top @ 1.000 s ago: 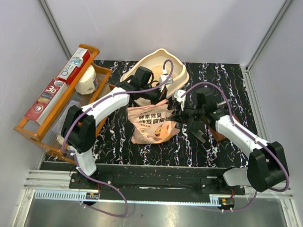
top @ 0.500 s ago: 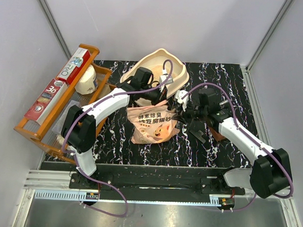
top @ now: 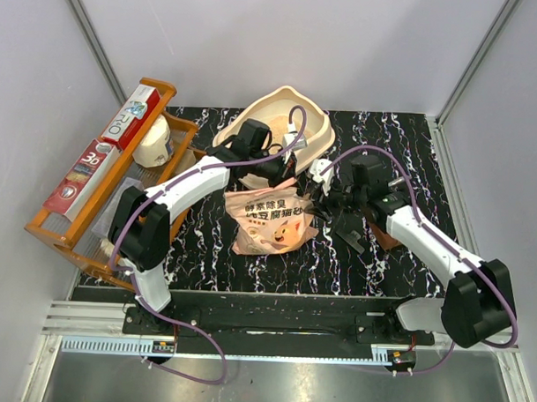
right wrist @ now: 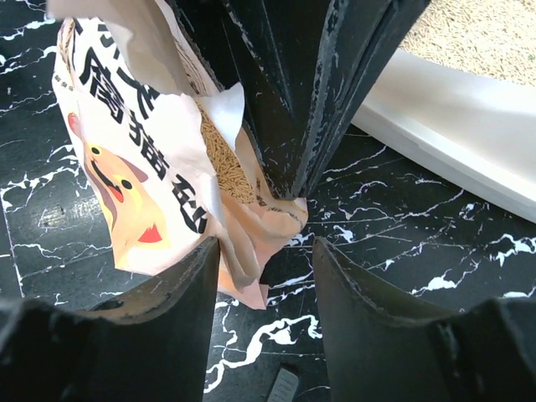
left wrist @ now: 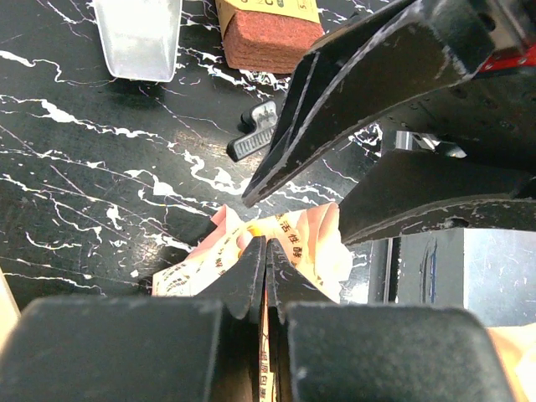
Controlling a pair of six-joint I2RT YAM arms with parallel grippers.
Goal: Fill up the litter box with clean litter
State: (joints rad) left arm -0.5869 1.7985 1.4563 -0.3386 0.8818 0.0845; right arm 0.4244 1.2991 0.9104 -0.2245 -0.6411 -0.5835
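Note:
The cream litter box (top: 319,125) stands at the back middle of the table; its rim (right wrist: 452,105) and pale litter granules (right wrist: 481,33) inside it show in the right wrist view. The pink cat-printed bag (top: 270,220) lies in front of it. My left gripper (top: 284,172) is shut on the bag's top edge (left wrist: 293,239). Litter (right wrist: 222,155) shows in the bag's torn opening. My right gripper (right wrist: 264,276) is open, its fingers either side of the bag's top right corner (right wrist: 251,251), just below the left gripper's fingers (right wrist: 310,92).
An orange wooden rack (top: 51,224) with boxes and a white jar (top: 153,144) stands at the left. In the left wrist view a clear scoop (left wrist: 138,33), a brown block (left wrist: 268,33) and a small black clip (left wrist: 254,140) lie on the black marbled table.
My right gripper has moved slightly right, at the bag's top right corner. The left gripper still holds the bag in the same place.

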